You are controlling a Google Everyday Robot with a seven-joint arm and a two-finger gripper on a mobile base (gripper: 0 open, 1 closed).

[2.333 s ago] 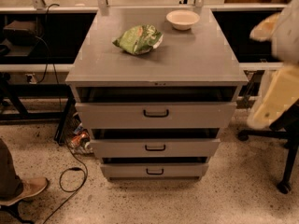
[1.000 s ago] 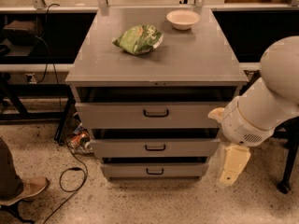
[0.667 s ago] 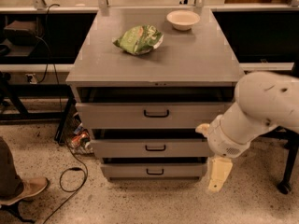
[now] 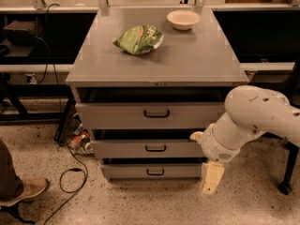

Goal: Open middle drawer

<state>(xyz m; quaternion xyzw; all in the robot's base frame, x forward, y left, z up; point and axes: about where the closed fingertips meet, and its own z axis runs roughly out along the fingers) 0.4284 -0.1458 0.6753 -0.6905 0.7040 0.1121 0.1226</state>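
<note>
Print on the green bag (image 4: 138, 39) is too blurred to read. Middle drawer (image 4: 126, 149) sits between two others under the desk (image 4: 201, 62). Gripper (image 4: 212, 177) hangs low beside the bottom drawer's (image 4: 124, 171) right edge, over bare floor (image 4: 140, 205); it is open.

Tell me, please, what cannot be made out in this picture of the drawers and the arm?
Camera view:
1. Middle drawer: right end hidden by the arm; inside lost in a dark gap.
2. Gripper, hanging low right of the bottom drawer: which way it faces is unclear.
3. Person: only leg and shoe, cut by the left edge.
4. Bag: print too small.
</note>
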